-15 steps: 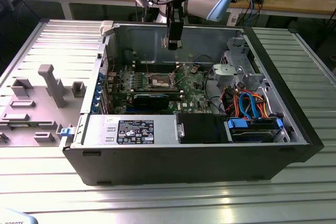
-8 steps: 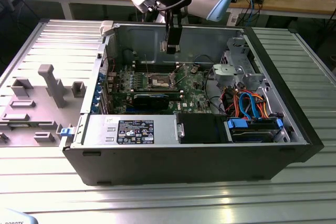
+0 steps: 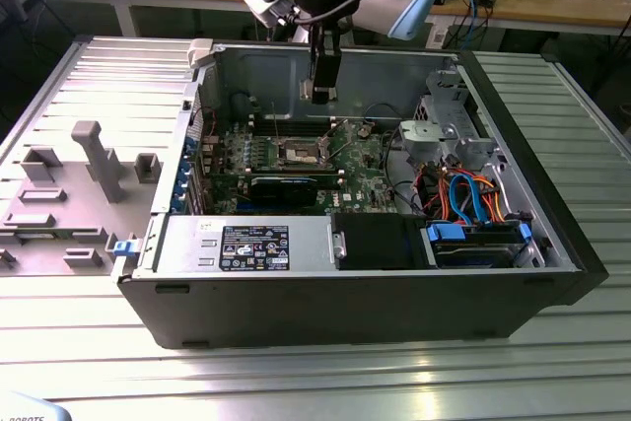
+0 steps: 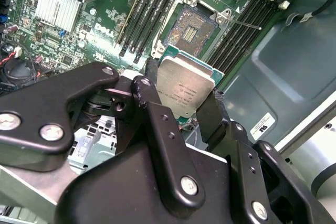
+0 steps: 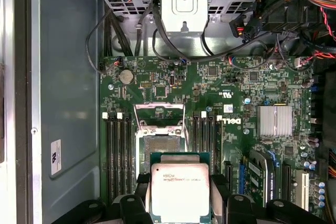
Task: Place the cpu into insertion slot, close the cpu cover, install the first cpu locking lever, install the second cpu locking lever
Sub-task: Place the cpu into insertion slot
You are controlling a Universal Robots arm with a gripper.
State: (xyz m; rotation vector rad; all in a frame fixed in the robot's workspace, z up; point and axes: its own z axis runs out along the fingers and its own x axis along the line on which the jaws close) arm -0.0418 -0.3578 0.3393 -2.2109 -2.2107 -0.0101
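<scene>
Jaws: clenched on the cpu point(image 5: 180, 190), one black finger point(image 4: 149, 90) against each of two opposite edges

Gripper: in the exterior view the gripper point(image 3: 320, 94) hangs over the open computer case point(image 3: 345, 303), level with the far wall and well above the board; in both wrist views its black links frame the chip point(image 4: 184, 98)

Cpu: dull silver top showing, green edge around it, held flat in the first wrist view and tilted in the second wrist view point(image 4: 186, 90); it is in the air, clear of the board, not seated

Insertion slot: the insertion slot point(image 5: 160, 153) lies bare, dark centre uncovered, silver rim around it; in the exterior view it sits mid-board point(image 3: 299, 153), below the gripper and apart from it

Cpu cover: the cpu cover point(image 5: 160, 109) is swung up off the slot, standing at the slot's edge

Lever: a thin metal lever point(image 4: 245, 23) sticks out beside the slot, not latched

Memory slots: long black memory slots point(image 5: 119, 153) run along both sides of the slot

Motherboard: green motherboard point(image 5: 173, 85) on the case floor, with a ribbed silver heat sink point(image 5: 274, 120) beyond the memory slots

Long black card: long black card point(image 3: 284, 187) stands just near of the slot

Drive cage: silver drive cage point(image 3: 444, 130) at the exterior view's right, orange and blue cables point(image 3: 463, 194) near of it

Table: ribbed metal table point(image 3: 296, 372) under the case; a grey fixture point(image 3: 59, 194) at the exterior view's left
</scene>
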